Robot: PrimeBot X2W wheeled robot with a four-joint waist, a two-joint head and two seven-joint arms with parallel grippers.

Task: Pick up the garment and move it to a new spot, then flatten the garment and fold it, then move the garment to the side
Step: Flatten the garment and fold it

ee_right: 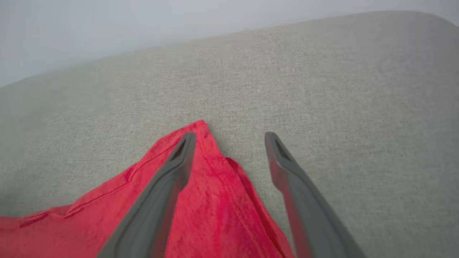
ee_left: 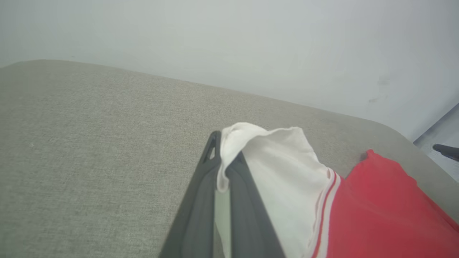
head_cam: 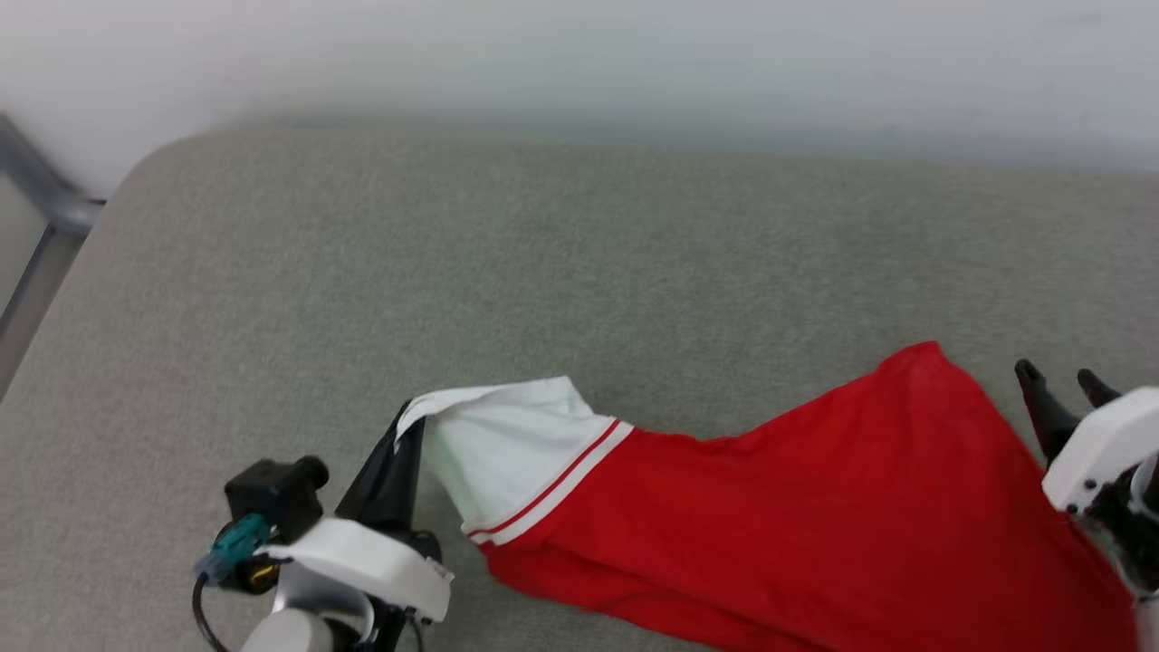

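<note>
Red garment on grey padded surface, L end effector clenched on white sleeve, R end effector released, fingers apart at red corner

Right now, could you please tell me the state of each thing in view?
garment, unfolded, red body lying on the grey cushion, white sleeve pinched.
left gripper, shut on the garment's sleeve.
right gripper, open, holding nothing, one finger over the red corner.
</note>
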